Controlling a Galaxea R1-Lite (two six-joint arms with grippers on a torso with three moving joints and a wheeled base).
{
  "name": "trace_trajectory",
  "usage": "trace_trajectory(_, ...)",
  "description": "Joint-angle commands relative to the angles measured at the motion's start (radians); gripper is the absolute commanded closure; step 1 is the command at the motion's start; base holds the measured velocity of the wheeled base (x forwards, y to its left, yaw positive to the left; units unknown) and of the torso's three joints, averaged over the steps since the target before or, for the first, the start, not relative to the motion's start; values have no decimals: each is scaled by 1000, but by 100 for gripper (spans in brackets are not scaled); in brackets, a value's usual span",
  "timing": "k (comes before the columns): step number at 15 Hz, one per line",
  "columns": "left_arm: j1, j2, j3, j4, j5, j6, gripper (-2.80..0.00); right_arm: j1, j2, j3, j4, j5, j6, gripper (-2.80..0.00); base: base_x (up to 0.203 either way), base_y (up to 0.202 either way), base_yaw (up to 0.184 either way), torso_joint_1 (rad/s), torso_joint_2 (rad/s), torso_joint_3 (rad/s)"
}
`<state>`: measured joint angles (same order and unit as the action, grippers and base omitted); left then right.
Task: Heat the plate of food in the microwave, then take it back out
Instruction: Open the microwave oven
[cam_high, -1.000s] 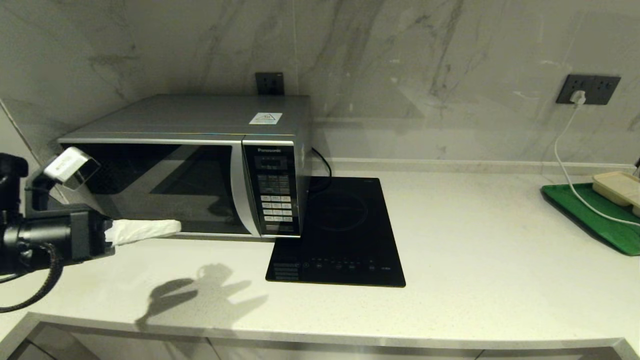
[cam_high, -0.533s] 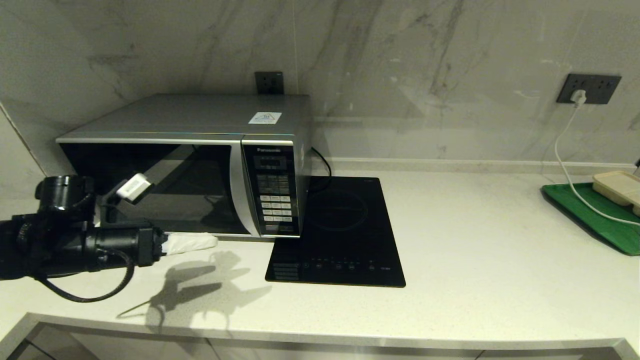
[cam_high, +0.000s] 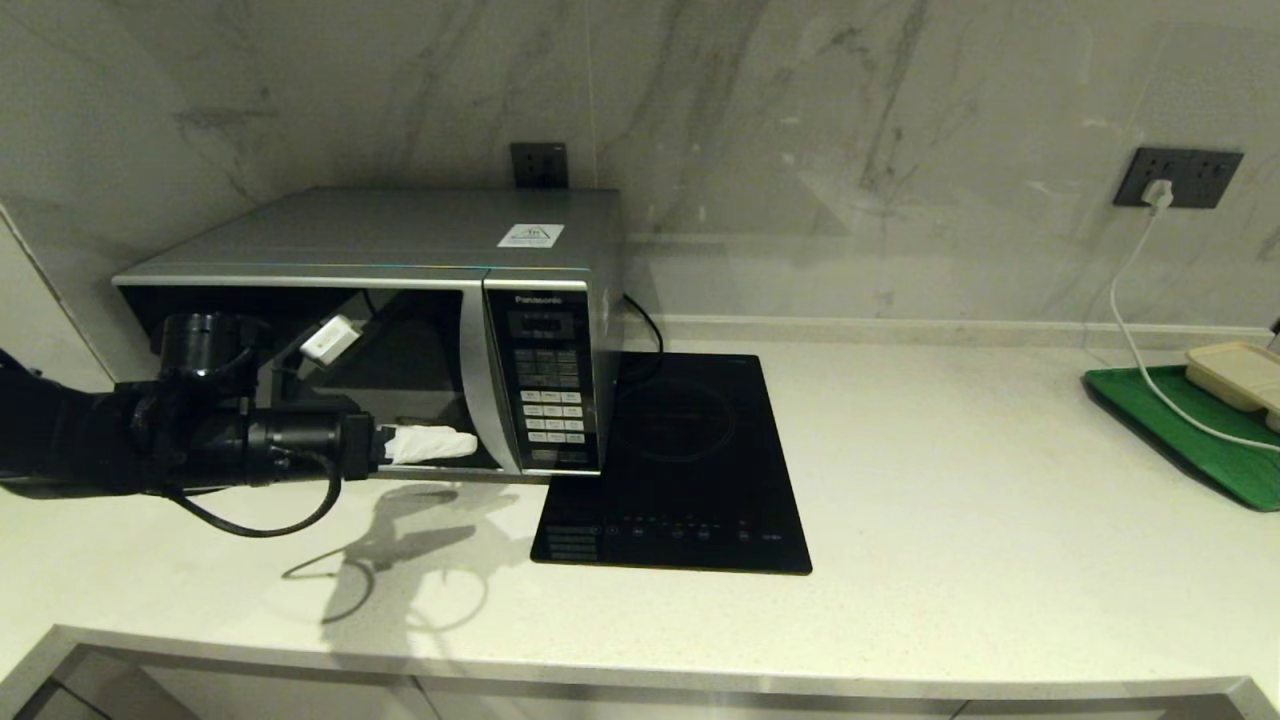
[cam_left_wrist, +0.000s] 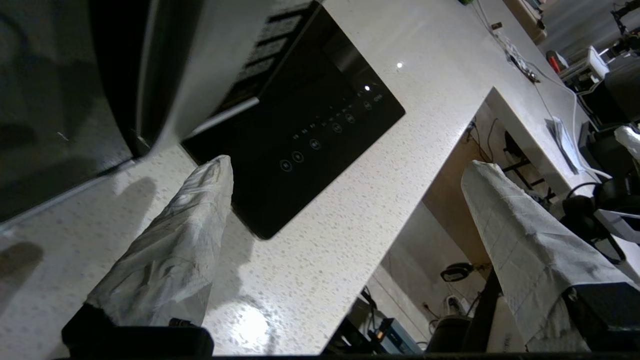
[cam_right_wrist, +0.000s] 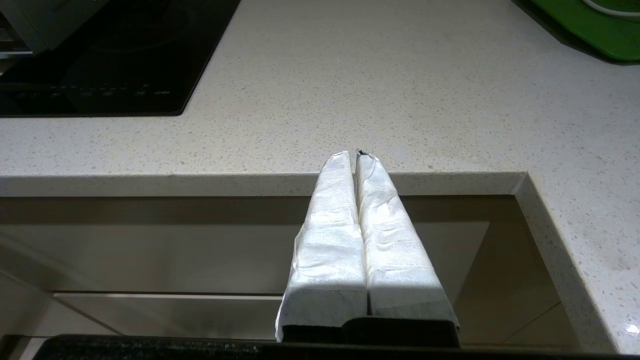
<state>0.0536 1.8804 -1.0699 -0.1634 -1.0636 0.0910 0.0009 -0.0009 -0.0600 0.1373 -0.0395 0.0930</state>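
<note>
The silver-grey microwave (cam_high: 400, 235) stands at the back left of the counter, its dark glass door shut. My left gripper (cam_high: 455, 444) reaches in from the left, low in front of the door, its tips just short of the curved silver handle strip (cam_high: 487, 390). In the left wrist view the left gripper (cam_left_wrist: 348, 164) is open wide with nothing between its white-wrapped fingers (cam_left_wrist: 190, 225), and the microwave's door (cam_left_wrist: 50, 100) lies beside it. My right gripper (cam_right_wrist: 354, 155) is shut and empty, parked higher than the counter, near its front edge. The plate of food is out of view.
A black induction hob (cam_high: 680, 460) lies right of the microwave. At the far right a green tray (cam_high: 1190, 430) carries a beige rectangular tray (cam_high: 1240, 375), crossed by a white cable (cam_high: 1130, 330) from the wall socket.
My left arm has moved right along the microwave's front, from the door's left part to near the handle strip. The door stays shut.
</note>
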Motion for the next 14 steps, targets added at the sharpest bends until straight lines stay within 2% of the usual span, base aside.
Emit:
trace_trajectory(1,14,54,-51,-1,-7,2,-280,1,1,0,1,0,1,0,0,0,0,0,0,0)
trace_trajectory(7,27,135,-146,-2,-9,4,-280,1,1,0,1,0,1,0,0,0,0,0,0,0)
trace_trajectory(14,-13,158,-216,-2,-9,1,-280,1,1,0,1,0,1,0,0,0,0,0,0,0)
